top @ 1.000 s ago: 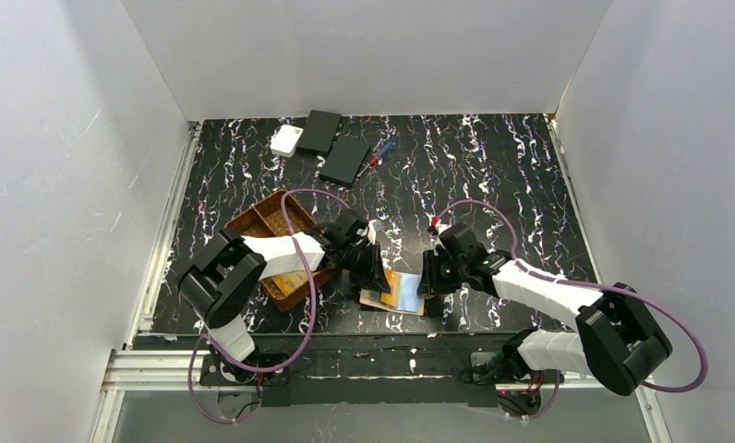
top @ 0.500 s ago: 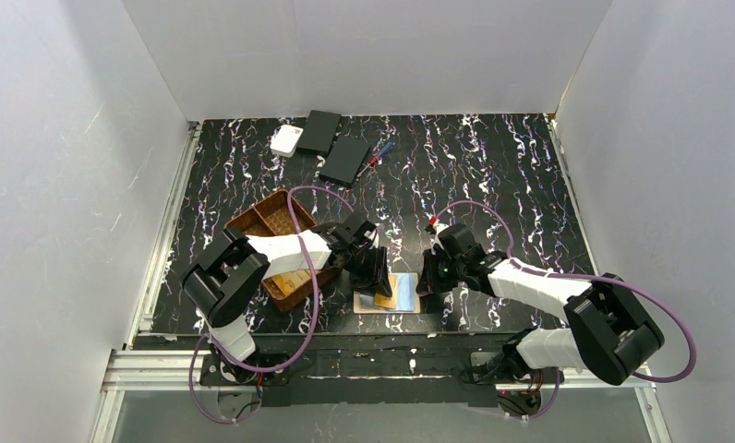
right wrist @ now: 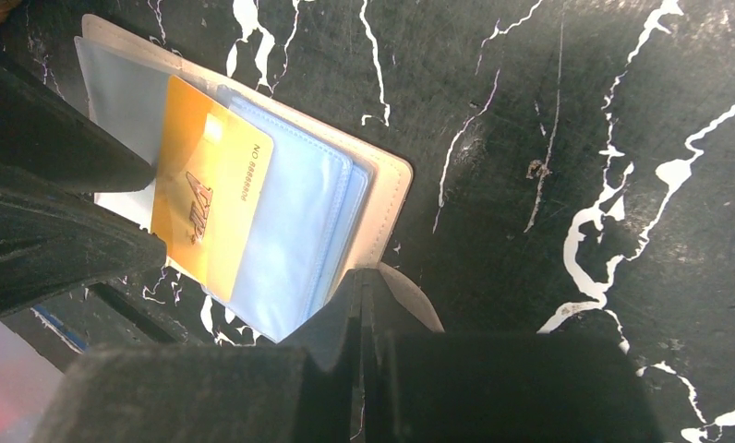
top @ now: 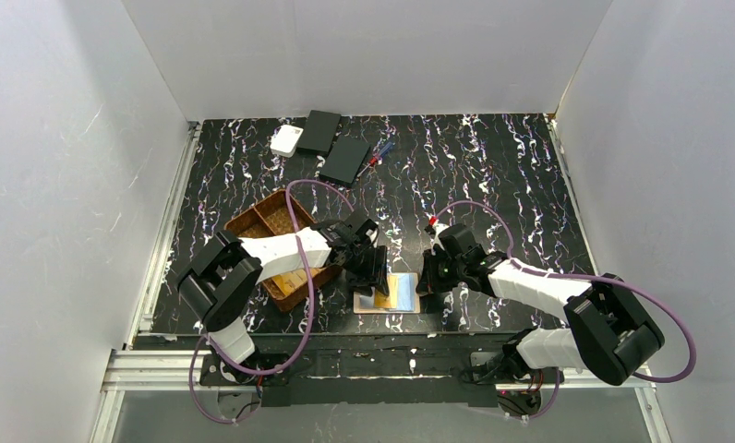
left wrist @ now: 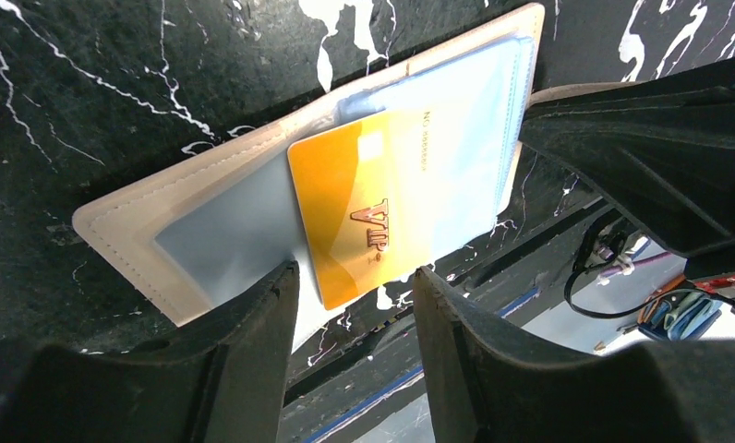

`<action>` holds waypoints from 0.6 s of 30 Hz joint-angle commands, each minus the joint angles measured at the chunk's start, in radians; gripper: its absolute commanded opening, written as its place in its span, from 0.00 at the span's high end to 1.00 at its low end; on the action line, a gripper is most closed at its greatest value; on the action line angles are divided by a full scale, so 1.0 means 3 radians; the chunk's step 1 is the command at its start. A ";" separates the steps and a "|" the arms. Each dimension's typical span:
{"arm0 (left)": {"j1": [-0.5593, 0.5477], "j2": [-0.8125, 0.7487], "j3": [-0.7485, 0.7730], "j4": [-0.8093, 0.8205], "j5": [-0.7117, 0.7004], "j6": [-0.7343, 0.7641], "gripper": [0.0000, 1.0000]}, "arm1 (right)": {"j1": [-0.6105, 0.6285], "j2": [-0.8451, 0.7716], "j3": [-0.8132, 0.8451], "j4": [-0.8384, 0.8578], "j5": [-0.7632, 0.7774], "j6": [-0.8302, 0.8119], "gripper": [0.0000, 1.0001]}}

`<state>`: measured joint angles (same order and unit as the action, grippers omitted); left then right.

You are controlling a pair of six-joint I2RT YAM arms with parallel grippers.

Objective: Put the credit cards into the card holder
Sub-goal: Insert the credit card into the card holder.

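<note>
**A:** Where is the card holder [left wrist: 207, 175] now?

**B:** Open on the desk [top: 493, 175], close to the near edge, between the two hands. A second ago it sat askew. Now it lies flat and square.

**A:** And the gold VIP card [left wrist: 382, 212]?

**B:** It lies across the holder's clear pockets [right wrist: 299, 212]. The end toward the left hand appears about level with the holder's edge. I cannot tell whether it is truly inside a pocket or only resting on top. The right wrist view hints at a film over part of it.

**A:** Is the left hand [left wrist: 353, 277] gripping it?

**B:** No. A second ago that hand was pressed shut. Now its fingers stand spread, one on each side of the card's end, with a gap on both sides. I read that as a release.

**A:** And the right hand [right wrist: 364, 277]?

**B:** It was partly open a second ago and is now pressed together at the holder's right edge, by the clasp tab. It may be pinching a pocket corner or just bearing down on it. The view does not settle which.

**A:** What does that mean for the task?

**B:** One card looks delivered but not fully seated, so it probably wants a push further in. Something gold shows in the near compartment of the woven tray [top: 262, 217], under the left arm. That is likely more cards, so I judge the job is still early.
</note>
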<state>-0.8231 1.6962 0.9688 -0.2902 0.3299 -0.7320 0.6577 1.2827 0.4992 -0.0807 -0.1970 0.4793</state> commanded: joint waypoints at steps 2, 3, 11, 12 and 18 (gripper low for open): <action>-0.0060 -0.0013 0.0166 -0.0153 -0.0115 0.0067 0.53 | 0.0027 -0.0039 -0.0047 0.0070 -0.0028 -0.0047 0.99; -0.0070 0.0017 0.0180 -0.0158 -0.0116 0.0068 0.53 | 0.0027 -0.0044 -0.0050 0.0070 -0.0028 -0.0046 0.99; -0.0161 0.0132 0.0283 -0.0041 0.0029 0.0047 0.53 | 0.0027 -0.0042 -0.0083 0.0116 -0.0059 -0.0013 0.99; -0.0162 0.0149 0.0292 -0.0021 0.0051 0.0036 0.53 | 0.0027 -0.0041 -0.0084 0.0128 -0.0069 -0.0007 0.99; -0.0185 0.0235 0.0346 0.0209 0.0232 -0.0062 0.53 | 0.0027 -0.0012 -0.0090 0.0178 -0.0110 0.0018 0.99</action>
<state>-0.8701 1.7537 1.0344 -0.2735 0.3517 -0.7343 0.6585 1.2774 0.4912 -0.0683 -0.2083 0.4756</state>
